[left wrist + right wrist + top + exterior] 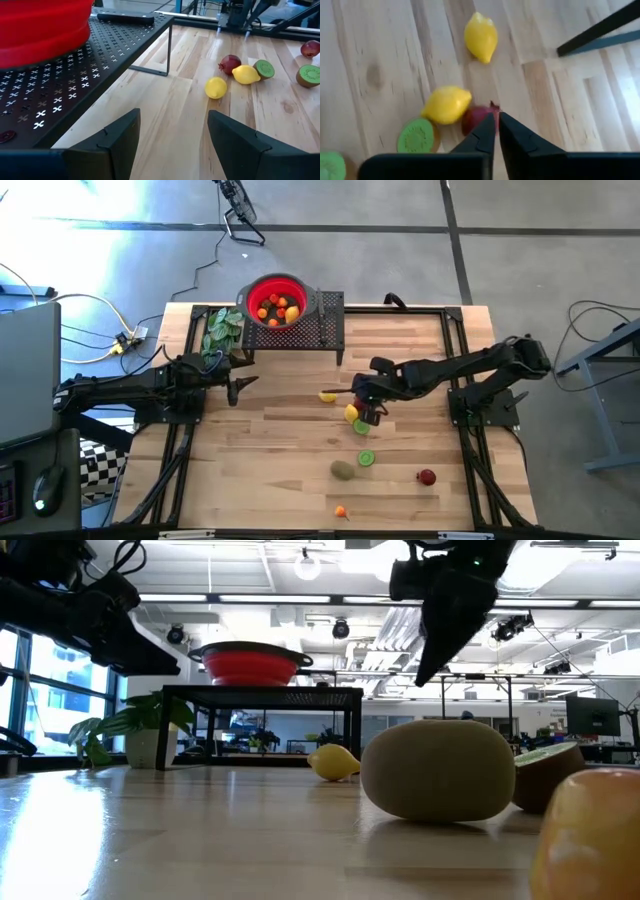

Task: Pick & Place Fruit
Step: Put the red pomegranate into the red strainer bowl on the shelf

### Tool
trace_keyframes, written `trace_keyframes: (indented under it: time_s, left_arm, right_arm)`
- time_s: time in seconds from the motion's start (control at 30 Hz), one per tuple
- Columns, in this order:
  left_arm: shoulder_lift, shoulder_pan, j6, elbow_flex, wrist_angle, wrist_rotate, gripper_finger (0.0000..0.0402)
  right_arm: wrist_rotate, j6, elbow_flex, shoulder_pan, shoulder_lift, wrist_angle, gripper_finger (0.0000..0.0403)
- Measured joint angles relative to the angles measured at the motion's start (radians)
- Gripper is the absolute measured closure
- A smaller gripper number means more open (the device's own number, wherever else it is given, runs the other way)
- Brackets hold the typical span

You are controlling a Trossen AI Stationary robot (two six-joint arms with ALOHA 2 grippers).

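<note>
Toy fruits lie loose on the wooden table: two yellow lemons (327,396) (351,413), a green half (361,426), a kiwi half (366,459), a brown kiwi (343,470), a red piece (427,477) and an orange piece (341,511). Several more fruits (277,308) sit in the red bowl (262,288). My right gripper (496,122) is shut. It hovers over a dark red fruit (475,119) beside a lemon (446,104). My left gripper (172,135) is open and holds nothing; it waits beside the black stand (100,55).
The red bowl stands on a black perforated stand (325,330) at the table's far side, with a green leafy bunch (222,330) to its left. In the low view the brown kiwi (438,770) and a kiwi half (548,775) sit close to the camera.
</note>
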Motion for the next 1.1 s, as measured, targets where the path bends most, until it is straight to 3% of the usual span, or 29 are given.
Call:
trace_keyframes:
  time_s: [0.47, 0.8, 1.1]
  left_arm:
    - [0.0, 0.0, 0.0, 0.0, 0.0, 0.0, 0.0174]
    - [0.0, 0.0, 0.0, 0.0, -0.019, -0.001, 0.0174]
    - [0.0, 0.0, 0.0, 0.0, -0.019, -0.001, 0.0174]
  right_arm:
    - [-0.064, -0.028, 0.0, -0.001, 0.05, 0.0, 0.0176]
    - [-0.072, -0.028, -0.001, -0.001, 0.161, 0.0, 0.0164]
    - [-0.07, -0.043, -0.001, -0.008, 0.164, -0.001, 0.0162]
